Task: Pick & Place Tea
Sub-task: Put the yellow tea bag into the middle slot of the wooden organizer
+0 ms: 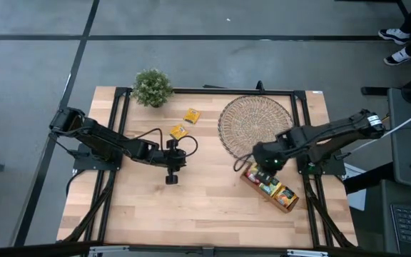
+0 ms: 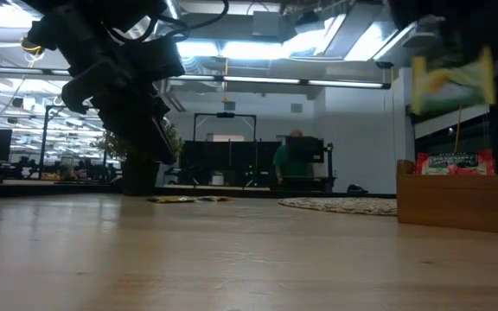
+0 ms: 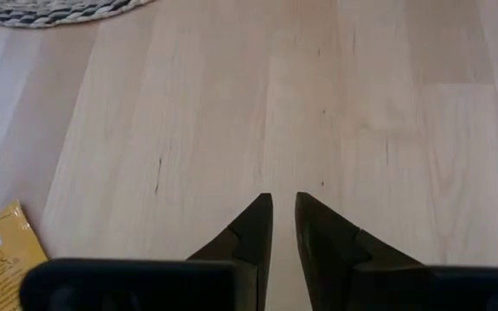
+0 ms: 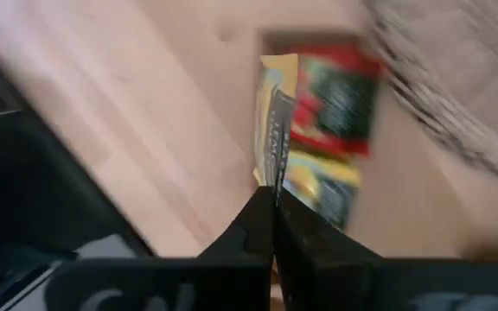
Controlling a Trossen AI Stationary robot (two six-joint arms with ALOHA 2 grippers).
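Right gripper [image 4: 273,200] pinched shut on a yellow tea sachet [image 4: 277,130], edge-on, just above the wooden tray [image 1: 289,204]; woven mat [image 1: 252,118] close beyond. Left gripper [image 3: 284,212] narrowly parted, empty.

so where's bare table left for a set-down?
Free: the near half of the table left of the tray, in front of the left pincer, and the left edge below the plant. Crowded: right side, with woven mat, tray and right pincer holding a sachet.
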